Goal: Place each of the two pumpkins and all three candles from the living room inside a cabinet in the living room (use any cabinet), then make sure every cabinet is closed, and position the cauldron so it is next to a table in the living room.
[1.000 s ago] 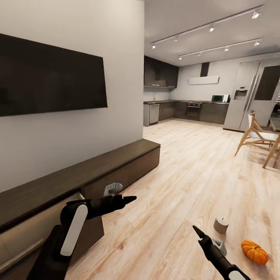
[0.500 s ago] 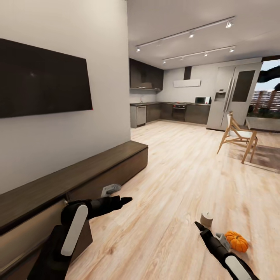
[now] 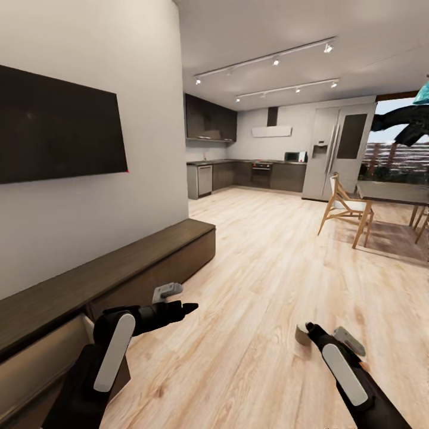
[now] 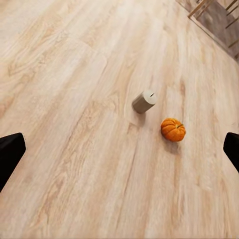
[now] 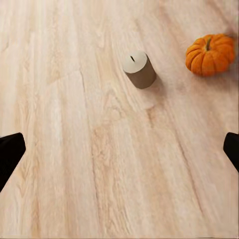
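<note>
Two tools show in the head view: the left tool hangs just off the cabinet, its opening not readable here, while the right tool reaches toward a candle on the floor, its tip just beside that candle. From the left wrist, the candle stands upright with a pumpkin just beside it, both well ahead of wide-parted, empty fingers. From the right wrist, candle and pumpkin lie nearer, again ahead of parted, empty fingers, so the right arm seems better placed.
</note>
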Robot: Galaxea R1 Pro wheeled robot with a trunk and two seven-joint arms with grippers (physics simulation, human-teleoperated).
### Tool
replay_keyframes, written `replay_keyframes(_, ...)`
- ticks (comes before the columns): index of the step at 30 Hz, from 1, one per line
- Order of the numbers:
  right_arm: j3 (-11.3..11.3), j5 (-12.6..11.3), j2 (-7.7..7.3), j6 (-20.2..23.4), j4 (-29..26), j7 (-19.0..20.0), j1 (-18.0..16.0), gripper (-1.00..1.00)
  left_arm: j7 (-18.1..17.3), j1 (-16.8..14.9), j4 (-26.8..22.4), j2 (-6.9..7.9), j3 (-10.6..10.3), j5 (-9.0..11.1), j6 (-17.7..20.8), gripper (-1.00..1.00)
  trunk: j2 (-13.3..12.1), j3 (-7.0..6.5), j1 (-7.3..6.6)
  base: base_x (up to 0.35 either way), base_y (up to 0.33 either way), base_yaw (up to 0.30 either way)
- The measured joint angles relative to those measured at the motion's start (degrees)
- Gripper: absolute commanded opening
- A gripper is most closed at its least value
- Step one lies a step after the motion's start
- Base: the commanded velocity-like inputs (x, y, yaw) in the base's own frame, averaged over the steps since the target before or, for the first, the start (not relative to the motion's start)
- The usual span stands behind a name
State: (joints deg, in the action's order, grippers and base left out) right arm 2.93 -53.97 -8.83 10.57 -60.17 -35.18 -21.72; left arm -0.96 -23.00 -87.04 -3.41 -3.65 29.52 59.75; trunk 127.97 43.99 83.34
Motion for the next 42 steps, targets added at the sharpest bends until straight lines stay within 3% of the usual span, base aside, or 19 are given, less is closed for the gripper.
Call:
replay_keyframes(2,4.8,0.5,0.37,0.0,-2.8,-9.7,0.0,1.00,0.3,0.0,0.0,0.00,0.0,0.0,0.0,1.00,0.0,-0.14,0.00,0.000,0.000,-0.186)
replay_keyframes(5,8.3,0.8,0.58,0.0,-4.4,-15.7,-0.2,1.00,0.5,0.1,0.0,0.00,-0.1,-0.1,0.0,1.00,0.0,-0.34,0.00,0.002,0.000,-0.159)
replay_keyframes(8,10.0,0.8,0.67,0.0,-5.4,-18.6,-0.4,1.00,0.5,0.0,0.0,0.00,-0.1,-0.1,0.0,1.00,0.0,-0.54,-0.01,0.053,0.000,-0.125)
replay_keyframes(12,10.6,0.8,0.56,0.0,-6.1,-19.5,-0.4,1.00,2.1,0.0,0.2,-0.03,-0.5,-0.3,0.0,1.00,0.0,-0.77,-0.01,0.124,0.000,-0.114)
replay_keyframes(16,10.9,0.9,0.61,1.5,-8.0,-20.0,-0.4,1.00,5.9,-1.3,2.6,-0.10,-3.9,-0.6,0.0,1.00,0.0,-1.05,-0.02,0.210,0.000,-0.140)
replay_keyframes(18,10.7,0.8,0.62,3.6,-9.0,-20.4,-0.5,1.00,8.5,-5.1,9.7,-0.23,-7.4,-0.6,0.0,1.00,0.0,-1.20,-0.01,0.121,0.000,-0.192)
replay_keyframes(21,10.4,0.4,0.30,4.5,-9.4,-20.4,-0.3,1.00,9.4,-8.0,15.4,-0.19,-9.1,-0.4,0.1,1.00,0.0,-1.41,0.00,0.062,0.000,-0.208)
replay_keyframes(25,10.2,0.1,0.02,6.3,-9.6,-20.3,-0.2,1.00,10.0,-9.6,18.5,-0.31,-9.9,-0.3,0.1,1.00,0.0,-1.68,0.00,0.018,0.000,-0.218)
replay_keyframes(27,9.7,0.1,-0.05,9.1,-9.6,-19.9,-0.2,1.00,10.1,-9.8,19.0,-0.37,-10.1,-0.3,0.1,1.00,0.0,-1.82,0.00,0.006,0.000,-0.214)
replay_keyframes(30,6.3,0.1,-0.08,14.2,-9.3,-17.9,-0.1,1.00,10.0,-10.0,19.3,-0.34,-10.2,-0.3,0.1,1.00,0.0,-2.03,0.00,0.003,0.000,-0.202)
replay_keyframes(32,1.4,0.2,-0.09,20.6,-8.5,-12.5,-0.2,1.00,10.0,-10.1,19.5,-0.33,-10.2,-0.2,0.1,1.00,0.0,-2.16,0.00,0.001,0.000,-0.171)
replay_keyframes(36,-4.7,0.5,-0.15,27.9,-5.1,-4.0,-0.3,1.00,10.0,-10.1,19.7,-0.31,-10.2,-0.2,0.1,1.00,0.0,-2.37,0.00,0.000,0.000,-0.089)
replay_keyframes(40,-5.8,0.8,0.41,30.4,-3.6,-1.1,-0.4,1.00,10.1,-10.1,19.9,-0.34,-10.2,-0.3,0.1,1.00,0.0,-2.45,0.00,0.000,0.000,-0.026)
replay_keyframes(42,-4.6,1.0,0.89,31.1,-3.2,-0.4,-0.4,1.00,10.1,-10.1,20.0,-0.40,-10.2,-0.3,0.1,1.00,0.0,-2.47,0.00,0.000,0.000,-0.011)
